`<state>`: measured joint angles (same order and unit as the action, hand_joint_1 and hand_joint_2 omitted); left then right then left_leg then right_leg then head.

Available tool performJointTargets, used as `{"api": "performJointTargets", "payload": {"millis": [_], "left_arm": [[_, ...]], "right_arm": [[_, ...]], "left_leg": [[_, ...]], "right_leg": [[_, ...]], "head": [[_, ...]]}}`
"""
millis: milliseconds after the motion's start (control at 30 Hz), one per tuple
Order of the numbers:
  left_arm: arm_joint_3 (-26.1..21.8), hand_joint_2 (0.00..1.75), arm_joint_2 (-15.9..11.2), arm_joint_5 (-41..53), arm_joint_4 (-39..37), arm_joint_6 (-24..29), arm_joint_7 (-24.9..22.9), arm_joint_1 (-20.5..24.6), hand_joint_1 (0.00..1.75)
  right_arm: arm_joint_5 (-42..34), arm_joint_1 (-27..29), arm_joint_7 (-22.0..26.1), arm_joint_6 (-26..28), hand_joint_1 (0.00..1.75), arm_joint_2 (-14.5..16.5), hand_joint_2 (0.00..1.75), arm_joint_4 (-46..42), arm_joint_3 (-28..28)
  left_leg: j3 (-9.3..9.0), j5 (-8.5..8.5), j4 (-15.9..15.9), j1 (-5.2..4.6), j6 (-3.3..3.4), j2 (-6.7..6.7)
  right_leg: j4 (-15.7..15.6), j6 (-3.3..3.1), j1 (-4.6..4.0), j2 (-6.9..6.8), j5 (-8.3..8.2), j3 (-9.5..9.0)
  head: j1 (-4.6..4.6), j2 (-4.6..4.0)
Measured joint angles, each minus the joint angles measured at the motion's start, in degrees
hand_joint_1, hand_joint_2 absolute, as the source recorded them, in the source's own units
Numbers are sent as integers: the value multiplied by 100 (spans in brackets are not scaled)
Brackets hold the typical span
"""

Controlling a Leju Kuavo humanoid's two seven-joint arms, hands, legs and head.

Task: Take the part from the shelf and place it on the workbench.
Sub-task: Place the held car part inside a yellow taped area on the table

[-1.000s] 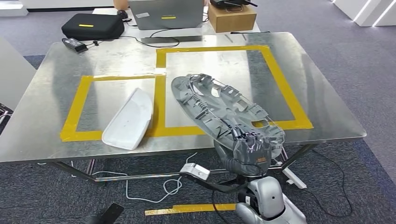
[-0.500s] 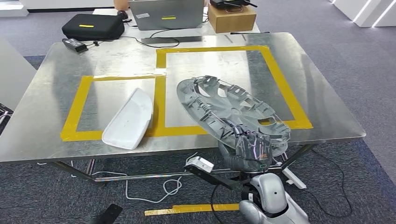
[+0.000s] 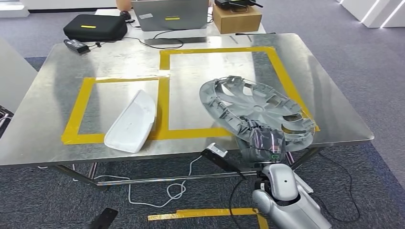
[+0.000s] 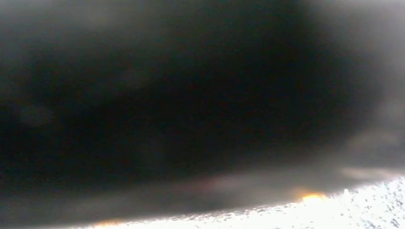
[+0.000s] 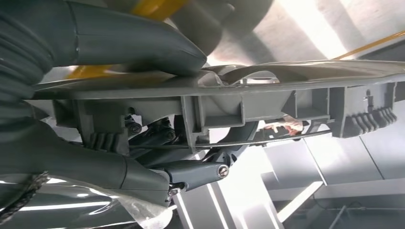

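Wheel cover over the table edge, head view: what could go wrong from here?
The wheel cover is tilted, gripped at its near rim by the right robot hand; part of that rim overhangs the workbench front edge. Released here, it might tip off toward the floor. It also straddles the yellow tape of the right-hand square, so it could land partly outside. A rim-only hold may let it slip.

One round grey plastic wheel cover [image 3: 260, 106]. One white curved plastic panel [image 3: 132, 121]. Two rectangular frames of yellow tape [image 3: 164, 98] on one shiny metal surface [image 3: 57, 76]. One black zipped case [image 3: 95, 26]. One open grey laptop [image 3: 170, 14]. One brown cardboard box [image 3: 237, 18]. One black power adapter [image 3: 76, 45].
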<state>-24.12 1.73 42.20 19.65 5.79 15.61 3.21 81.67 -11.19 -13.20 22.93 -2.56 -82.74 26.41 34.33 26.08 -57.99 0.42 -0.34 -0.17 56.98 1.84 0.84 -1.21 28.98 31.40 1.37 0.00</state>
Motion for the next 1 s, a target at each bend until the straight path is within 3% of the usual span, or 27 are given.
{"api": "performJointTargets", "payload": {"millis": [300,600,1000], "left_arm": [[-181,0,-35,-92,-1,141,32,-1,0],[-384,0,-59,-164,-1,280,8,21,0],[-414,0,-72,-87,-1,206,26,17,0]], "right_arm": [[220,-651,124,-13,175,26,175,499,141],[221,-1341,483,-39,175,311,175,696,795],[118,-1590,616,9,175,444,175,707,1337]], "left_leg": [[2,-1,0,0,0,0],[3,-2,0,2,-2,0],[5,-2,0,2,-2,0]], "right_leg": [[5,0,0,1,-1,1],[9,0,-3,-2,1,6],[9,0,-3,-2,1,5]], "head": [[0,0],[1,0],[-1,0]]}}
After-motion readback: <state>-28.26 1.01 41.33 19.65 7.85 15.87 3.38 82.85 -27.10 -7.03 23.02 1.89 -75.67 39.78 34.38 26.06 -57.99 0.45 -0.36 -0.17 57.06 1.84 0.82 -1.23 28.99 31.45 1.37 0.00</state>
